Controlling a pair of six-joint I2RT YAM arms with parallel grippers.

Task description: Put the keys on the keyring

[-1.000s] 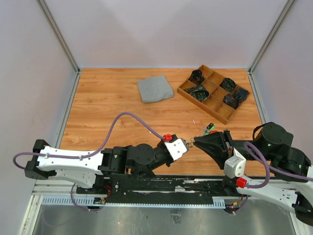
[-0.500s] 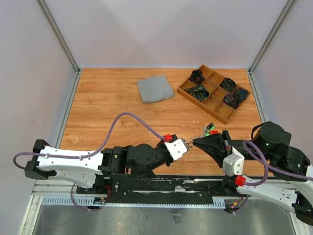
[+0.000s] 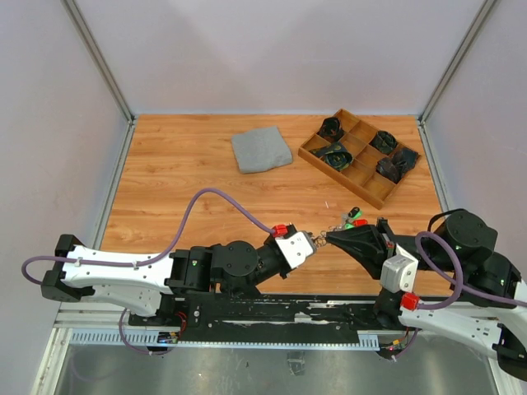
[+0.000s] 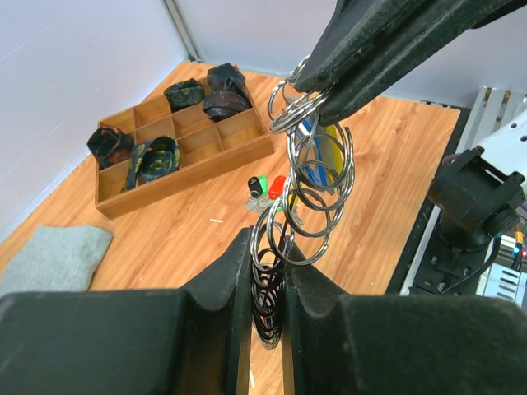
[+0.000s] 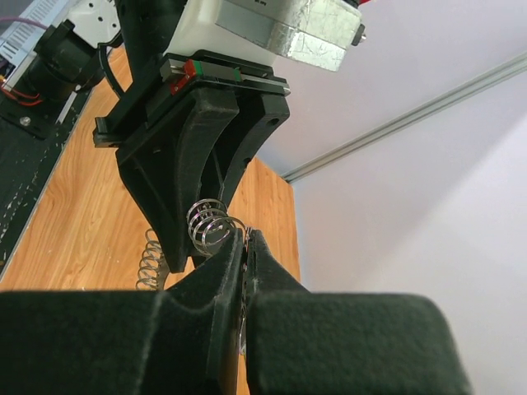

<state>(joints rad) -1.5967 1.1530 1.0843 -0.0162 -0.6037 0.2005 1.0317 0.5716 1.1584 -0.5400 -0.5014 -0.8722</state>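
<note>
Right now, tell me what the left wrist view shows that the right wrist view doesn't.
Only the left wrist view: the wooden tray of dark items, the grey cloth, loose keys with green and red heads on the table, and a yellow key head among the rings. Only the right wrist view: the left arm's white wrist housing and the enclosure's corner rail. Both: the keyring, clamped by the left end effector and the right end effector.
</note>
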